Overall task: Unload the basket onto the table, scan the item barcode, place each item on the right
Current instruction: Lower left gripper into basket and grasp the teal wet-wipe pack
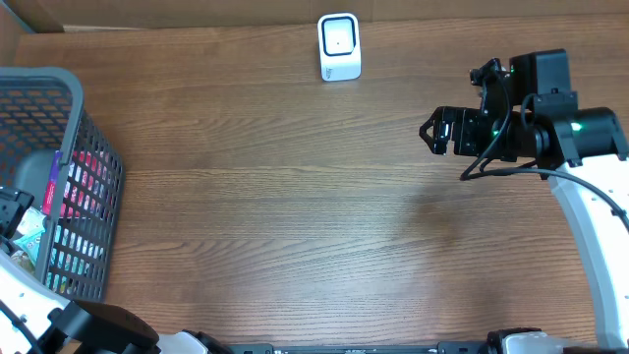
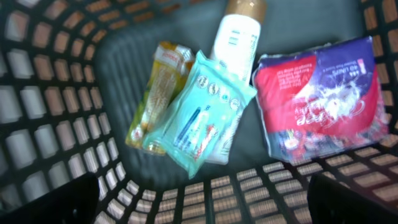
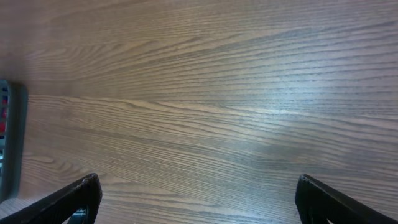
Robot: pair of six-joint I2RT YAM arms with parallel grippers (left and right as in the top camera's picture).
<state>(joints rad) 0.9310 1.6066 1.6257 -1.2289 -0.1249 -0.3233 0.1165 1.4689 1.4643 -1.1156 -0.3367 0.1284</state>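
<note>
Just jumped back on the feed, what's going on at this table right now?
The left pincer hangs open over the dark grey plastic mesh basket at the table's left side, looking down on a light blue flat pouch, a yellow packet, a white bottle with a tan cap and a red-and-purple bag. It holds nothing. The right pincer is open and empty over the brown wooden table. The small white barcode scanner stands at the far edge, with no item near it.

Pouch in basket; scanner apart.
</note>
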